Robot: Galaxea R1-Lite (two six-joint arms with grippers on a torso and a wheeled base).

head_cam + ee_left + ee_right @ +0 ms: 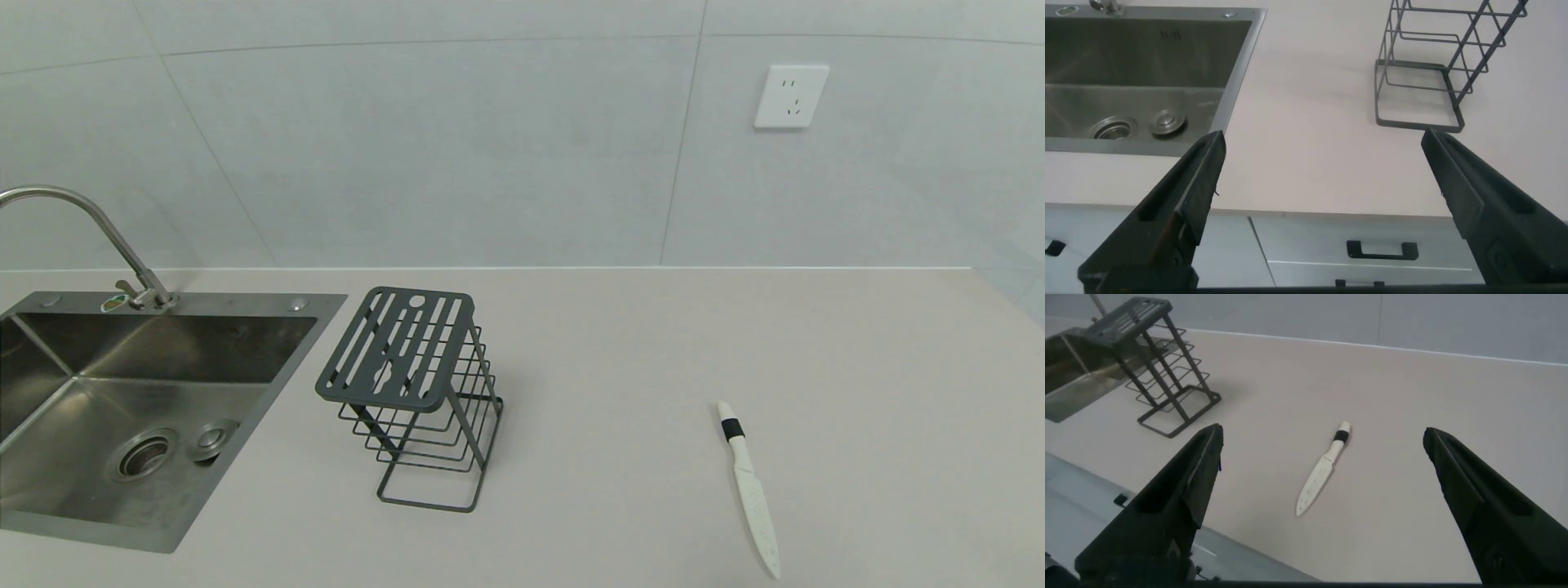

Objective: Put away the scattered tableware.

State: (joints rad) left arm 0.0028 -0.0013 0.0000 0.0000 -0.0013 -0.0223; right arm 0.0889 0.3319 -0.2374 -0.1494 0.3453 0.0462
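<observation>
A white knife [749, 487] with a black band on its handle lies flat on the pale counter at the right, blade toward the front edge; it also appears as the knife [1324, 468] in the right wrist view. A dark wire knife rack [416, 396] with a slotted top stands near the counter's middle, beside the sink. My right gripper [1323, 502] hangs open above and in front of the knife, nothing between its fingers. My left gripper [1327, 212] is open over the counter's front edge, short of the rack's base [1419, 96].
A steel sink [106, 408] with a curved faucet [90, 237] fills the counter's left end. A wall socket [790, 96] sits on the tiled back wall. Drawer fronts with a handle [1382, 250] lie below the counter edge. Bare counter stretches between rack and knife.
</observation>
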